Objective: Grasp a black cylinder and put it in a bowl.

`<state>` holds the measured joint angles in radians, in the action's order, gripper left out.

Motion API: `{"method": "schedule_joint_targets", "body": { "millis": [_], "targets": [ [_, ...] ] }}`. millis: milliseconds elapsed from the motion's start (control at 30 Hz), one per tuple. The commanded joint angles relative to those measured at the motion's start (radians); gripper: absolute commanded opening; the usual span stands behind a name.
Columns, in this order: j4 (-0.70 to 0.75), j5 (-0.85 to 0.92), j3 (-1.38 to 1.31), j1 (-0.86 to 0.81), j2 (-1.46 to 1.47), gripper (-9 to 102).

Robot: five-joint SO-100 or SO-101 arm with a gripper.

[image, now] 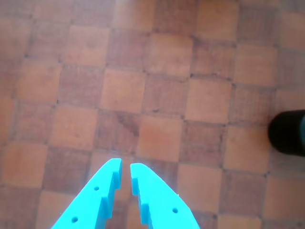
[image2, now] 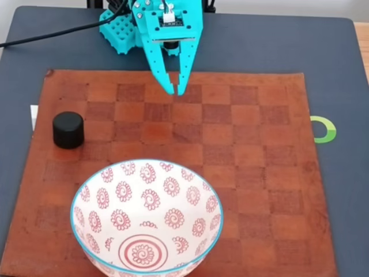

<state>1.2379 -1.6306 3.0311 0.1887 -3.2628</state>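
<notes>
A short matte black cylinder (image2: 68, 129) stands upright near the left edge of the brown checkered mat (image2: 248, 150) in the fixed view. In the wrist view the cylinder (image: 289, 132) shows at the right edge, partly cut off. The white bowl (image2: 147, 217) with red spirals and a light blue rim sits at the mat's front, below and right of the cylinder. My turquoise gripper (image2: 176, 90) hangs over the mat's far edge, well away from both. In the wrist view the gripper (image: 125, 167) has its fingertips nearly touching, with nothing between them.
The mat lies on a dark tabletop (image2: 277, 46). The turquoise arm base (image2: 118, 32) and a black cable (image2: 46, 36) sit at the back left. A green and white ring mark (image2: 324, 129) lies right of the mat.
</notes>
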Motion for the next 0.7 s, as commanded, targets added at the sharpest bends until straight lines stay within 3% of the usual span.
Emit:
{"method": "schedule_joint_targets", "body": {
  "millis": [0,300,667],
  "targets": [
    [-0.011,0.005,-0.103,-0.014,0.098,0],
    [-0.041,0.017,-0.353,-0.018,0.463,0],
    [-0.005,0.176,-0.658,-0.087,0.948,0]
  ]
}}
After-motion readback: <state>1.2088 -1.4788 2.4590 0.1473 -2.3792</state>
